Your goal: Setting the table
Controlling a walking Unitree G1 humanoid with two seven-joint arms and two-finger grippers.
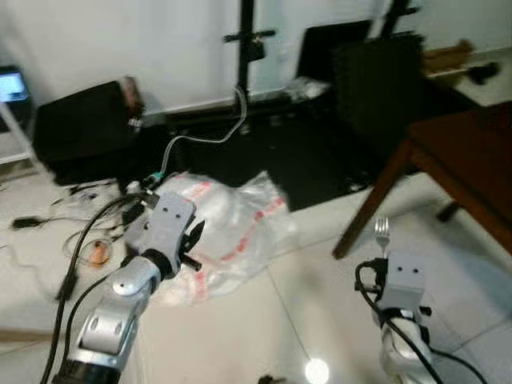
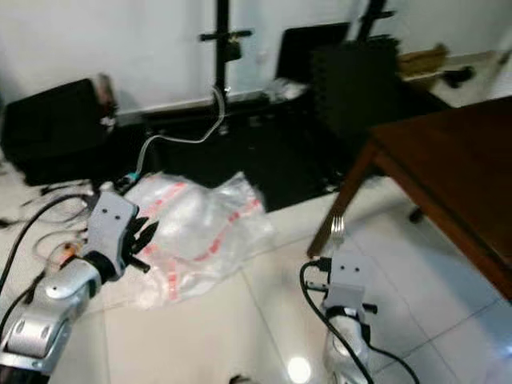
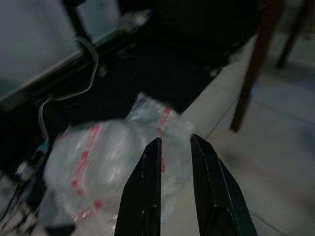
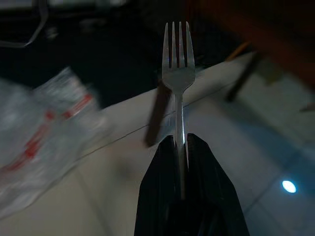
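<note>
1. The robot is standing on a pale tiled floor (image 1: 240,336), looking down and ahead at a dark wooden table (image 2: 456,172) that is occupying the right side of the scene.
2. The right gripper (image 4: 179,140) is hanging over the floor on the near side of the table's front leg (image 1: 372,200), away from the tabletop.
3. Its two black fingers (image 4: 206,167) are pressing together on the handle of a silver fork (image 4: 178,69), gripping it firmly.
4. The fork is lying nearly level with its prongs pointing forward and away from the gripper, so it is sitting in the air near the table leg and not touching the table.
5. The left gripper (image 3: 174,145) is hovering farther from the table, above a crumpled clear plastic bag (image 1: 232,228) with red markings that is lying on the floor.
6. Its fingers (image 3: 147,172) are sitting a narrow gap apart and are holding nothing.
7. Cables (image 1: 80,240) are trailing across the floor beyond the bag, on the side away from the table.
8. A black stand (image 1: 246,48) is rising against the white wall (image 1: 120,32) behind the bag, and a dark case (image 1: 80,128) is resting on the floor farther from the table.
</note>
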